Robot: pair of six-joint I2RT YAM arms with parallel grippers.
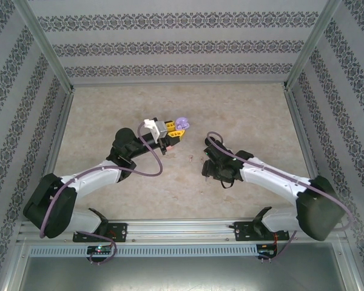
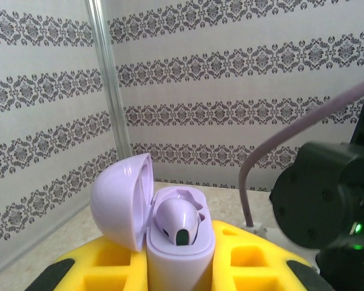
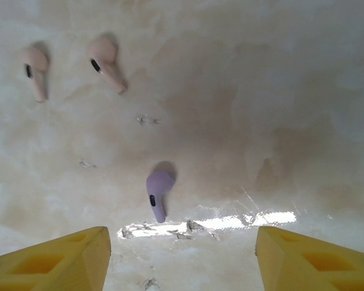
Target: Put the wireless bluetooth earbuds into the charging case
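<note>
The left gripper (image 2: 179, 271) is clamped on a lilac case (image 2: 181, 257), its yellow fingers (image 2: 97, 267) pressing both sides. The case stands upright with its lid (image 2: 122, 200) swung open to the left, and one lilac earbud (image 2: 177, 219) sits in its slot.

The right gripper (image 3: 182, 260) points down at the table with its jaws wide apart and nothing between them. Just beyond its tips a second lilac earbud (image 3: 158, 191) lies loose on the table. Further off lie two pink earbuds (image 3: 35, 70) (image 3: 106, 63), side by side and apart from each other.

The table (image 3: 279, 121) is pale beige, marbled and scuffed, with a streak of glare (image 3: 230, 219). White wallpaper (image 2: 230, 91) with bands of grey damask closes in the space, with a metal post (image 2: 109, 91) in the corner.
</note>
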